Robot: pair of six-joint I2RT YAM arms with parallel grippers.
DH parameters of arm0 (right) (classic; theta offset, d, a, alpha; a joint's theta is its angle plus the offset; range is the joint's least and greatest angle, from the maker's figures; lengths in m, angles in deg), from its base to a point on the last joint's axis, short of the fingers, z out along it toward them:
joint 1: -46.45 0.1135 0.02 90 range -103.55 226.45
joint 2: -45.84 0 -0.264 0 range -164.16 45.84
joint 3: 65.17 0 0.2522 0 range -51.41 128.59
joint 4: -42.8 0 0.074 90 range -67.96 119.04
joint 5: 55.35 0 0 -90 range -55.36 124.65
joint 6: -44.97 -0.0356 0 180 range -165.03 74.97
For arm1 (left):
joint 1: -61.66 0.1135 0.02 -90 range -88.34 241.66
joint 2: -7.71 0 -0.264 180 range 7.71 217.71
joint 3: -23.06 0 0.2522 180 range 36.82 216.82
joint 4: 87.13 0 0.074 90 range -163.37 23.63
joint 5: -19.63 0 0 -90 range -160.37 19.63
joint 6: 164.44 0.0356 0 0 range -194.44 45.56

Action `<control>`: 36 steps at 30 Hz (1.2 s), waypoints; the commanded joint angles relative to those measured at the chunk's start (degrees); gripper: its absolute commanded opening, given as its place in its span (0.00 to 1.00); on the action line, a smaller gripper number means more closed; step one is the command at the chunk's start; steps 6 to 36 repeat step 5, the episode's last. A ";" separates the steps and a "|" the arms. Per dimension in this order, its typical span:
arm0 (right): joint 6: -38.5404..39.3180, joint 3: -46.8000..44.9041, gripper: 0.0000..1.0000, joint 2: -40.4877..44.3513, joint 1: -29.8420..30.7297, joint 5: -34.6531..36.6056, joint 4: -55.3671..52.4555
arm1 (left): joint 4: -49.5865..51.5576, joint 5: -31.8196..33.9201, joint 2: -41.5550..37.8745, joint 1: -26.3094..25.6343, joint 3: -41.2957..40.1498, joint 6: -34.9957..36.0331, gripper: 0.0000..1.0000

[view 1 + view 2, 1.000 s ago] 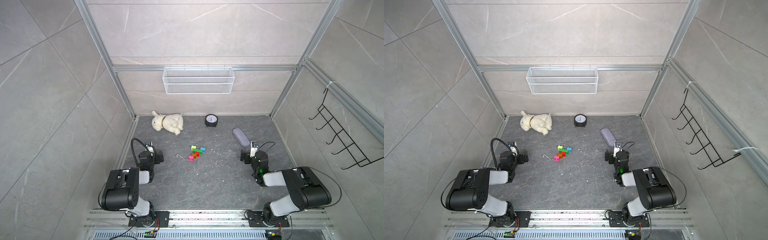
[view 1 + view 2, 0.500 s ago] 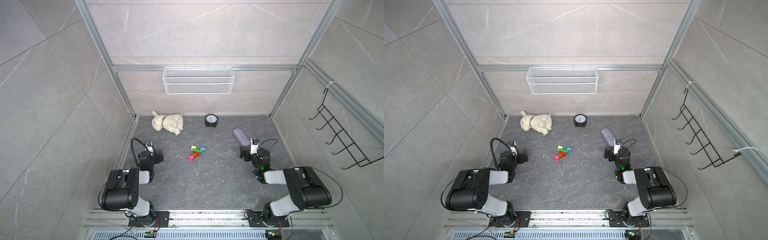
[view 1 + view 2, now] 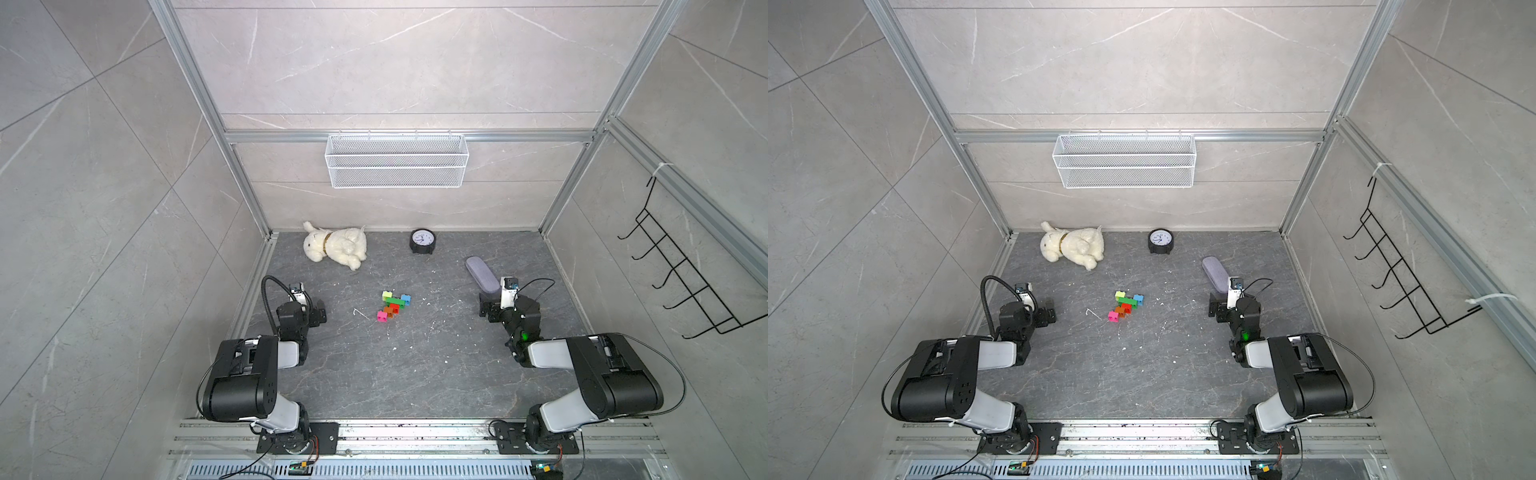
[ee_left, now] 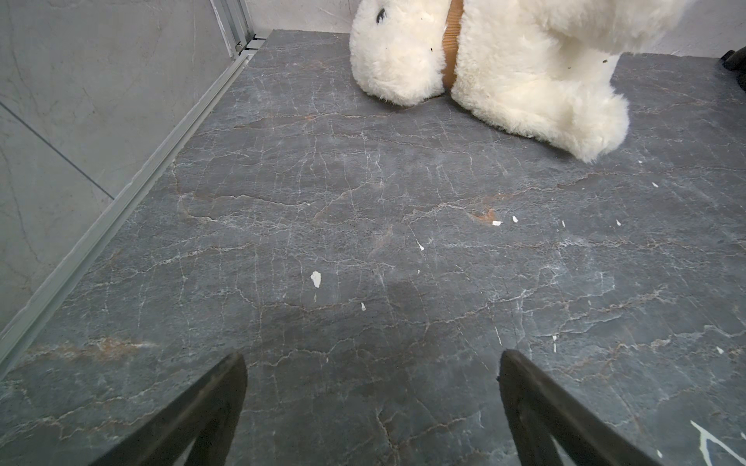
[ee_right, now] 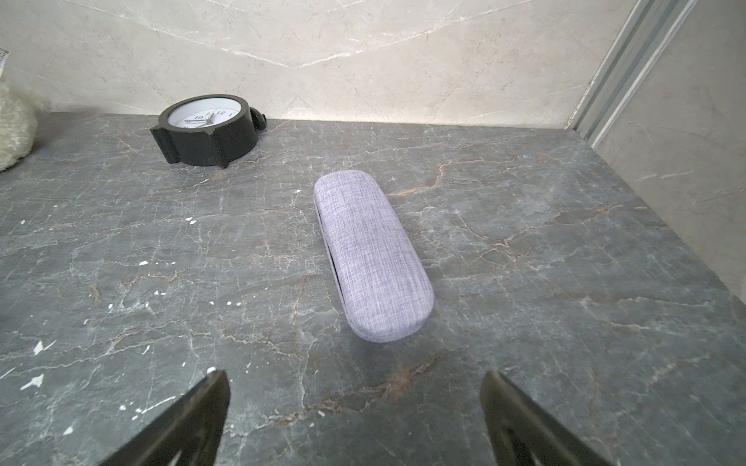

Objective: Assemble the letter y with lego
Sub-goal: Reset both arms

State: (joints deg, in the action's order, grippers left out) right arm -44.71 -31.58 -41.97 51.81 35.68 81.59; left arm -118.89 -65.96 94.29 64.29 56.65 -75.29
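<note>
While both of my arms sit folded low toward the bottom of the frame in both top views, my left gripper [image 4: 371, 357] has its fingers [image 4: 210, 407] spread wide. Only bare dark tabletop [image 4: 363, 242] shows between them, and they hold nothing. My right gripper [image 5: 355, 375] is spread just as wide and is equally empty; a lilac glasses case [image 5: 371, 258] lies ahead of it, apart from the tips. Its tips are clear of the surface; whether the left pair rests on it, I cannot tell.

The letter y [image 3: 393, 305] lies flat near the middle of the frame in both top views, between my two grippers and well apart from each. Its pieces are joined. The pink brick [image 3: 382, 316], orange brick [image 3: 389, 310] and red brick [image 3: 395, 306] step diagonally up to the right as a stem. The longer green brick [image 3: 394, 300] crosses above them, with the yellow-green brick [image 3: 387, 294] at its left end and the blue brick [image 3: 405, 299] at its right.

At this size I cannot make out the studs or the seams. My wrist views cut my fingers off at the frame edge, and neither takes in the y. The white plush dog [image 4: 504, 72] is cropped in the left wrist view. In a top view my right wrist covers the near end of the case, below the black clock [image 3: 1160, 241].
</note>
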 commanded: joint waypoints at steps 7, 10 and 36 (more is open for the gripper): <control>1.04 0.47 0.99 -0.16 0.00 -0.47 0.42 | -2.97 0.61 -0.55 0.26 0.86 -0.14 1.00; 1.04 0.47 0.99 -0.16 0.00 -0.47 0.42 | -2.97 0.61 -0.55 0.26 0.86 -0.14 1.00; 1.04 0.47 0.99 -0.16 0.00 -0.47 0.42 | -2.97 0.61 -0.55 0.26 0.86 -0.14 1.00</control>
